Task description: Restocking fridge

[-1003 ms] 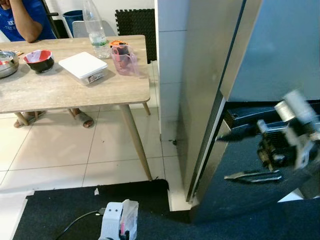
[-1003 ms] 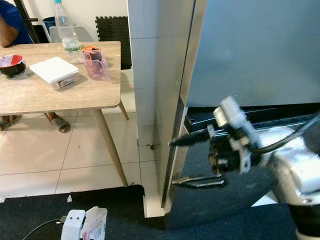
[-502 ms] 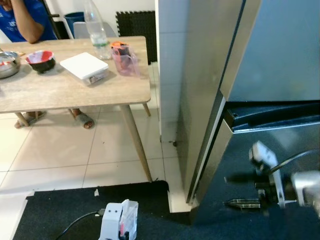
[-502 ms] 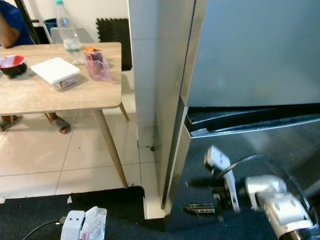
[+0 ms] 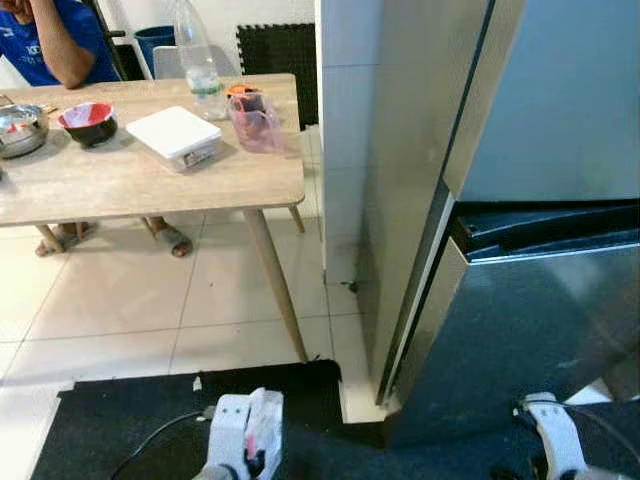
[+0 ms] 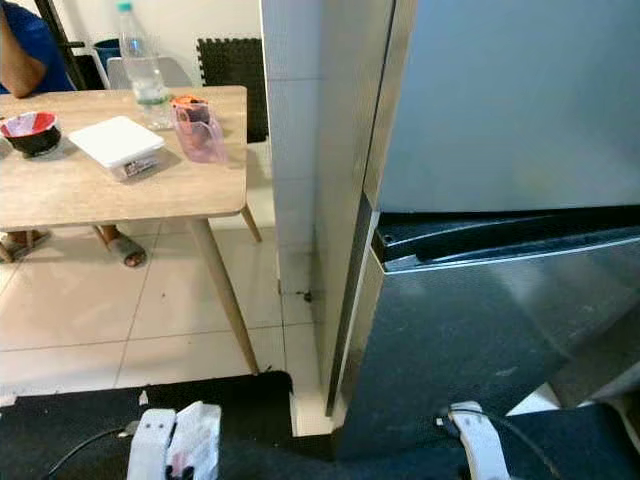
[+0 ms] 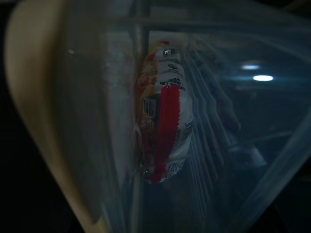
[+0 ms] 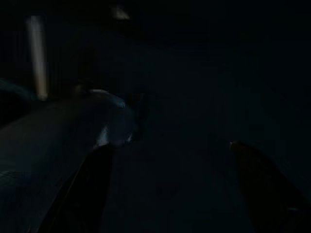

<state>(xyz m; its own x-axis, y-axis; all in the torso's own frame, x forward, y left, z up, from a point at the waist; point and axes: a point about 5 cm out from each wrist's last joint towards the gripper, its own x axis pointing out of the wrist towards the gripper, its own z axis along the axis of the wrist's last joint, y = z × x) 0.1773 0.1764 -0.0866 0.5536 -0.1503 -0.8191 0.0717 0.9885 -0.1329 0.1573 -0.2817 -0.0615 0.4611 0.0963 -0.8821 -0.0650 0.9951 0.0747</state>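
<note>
Left gripper [image 5: 245,455], at the lower left, holds a clear plastic container [image 7: 160,116] before the smooth steel fridge [image 6: 480,300]; I see my right gripper's [image 8: 170,189] fingers spread apart.

Fridge [image 5: 520,330]: top and right side cut off by frame. Person [image 5: 45,40] behind table [image 5: 130,180] cropped at frame top. Right wrist view near black; little discernible.
</note>
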